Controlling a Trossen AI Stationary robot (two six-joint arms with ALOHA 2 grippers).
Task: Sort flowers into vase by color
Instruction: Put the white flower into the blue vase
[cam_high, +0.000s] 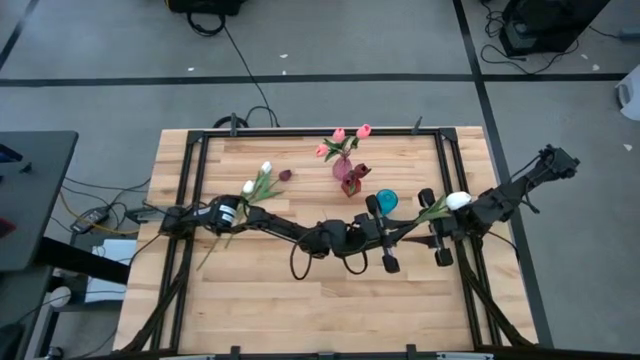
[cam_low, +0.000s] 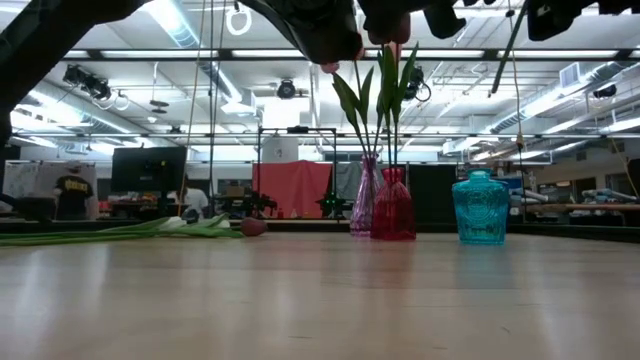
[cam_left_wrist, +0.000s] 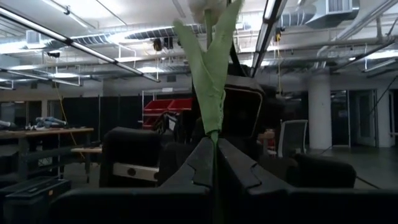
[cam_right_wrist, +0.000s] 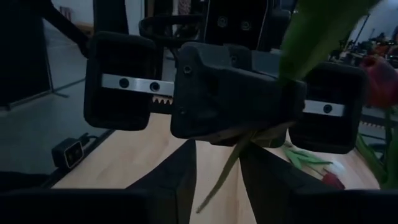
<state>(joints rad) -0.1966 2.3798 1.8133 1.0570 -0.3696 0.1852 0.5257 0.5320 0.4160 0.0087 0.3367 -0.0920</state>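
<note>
Left claw (cam_left_wrist: 214, 163) apparently around white tulip (cam_high: 457, 200)

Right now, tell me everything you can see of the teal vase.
The teal vase looks like translucent blue-green glass, with a textured, rounded body, a short narrow neck and a flared lip. It stands upright on the wooden table, apart from the red vase beside it. No stems show in it, and nothing but the table seems to touch it.

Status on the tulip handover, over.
Left gripper shut on white tulip stem, mid-air. Right gripper open around same stem. Teal vase well below both.
</note>
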